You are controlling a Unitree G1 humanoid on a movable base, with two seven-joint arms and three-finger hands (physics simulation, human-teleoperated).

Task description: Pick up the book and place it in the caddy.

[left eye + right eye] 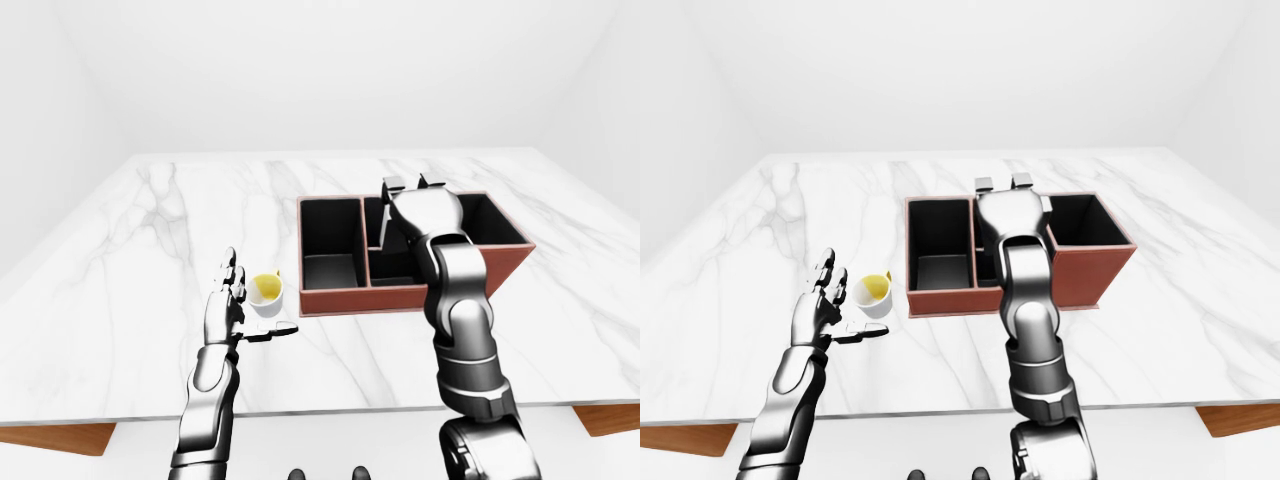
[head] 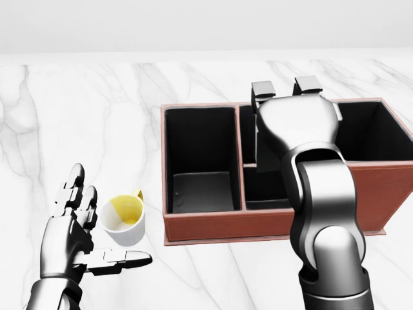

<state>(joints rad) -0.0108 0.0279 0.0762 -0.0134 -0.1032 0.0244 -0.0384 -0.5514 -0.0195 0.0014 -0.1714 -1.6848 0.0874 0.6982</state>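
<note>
White marble makes up the big table (image 2: 77,116). On it sits the brown caddy (image 2: 219,227) with dark boxes inside. The right hand (image 2: 284,87) reaches over the middle of the caddy — its back hides the fingers, but I can tell it holds something. The book shows below the hand. The left hand (image 2: 74,223) is spread wide, palm sideways, just beside a small white cup (image 2: 124,221) — yellow inside.
</note>
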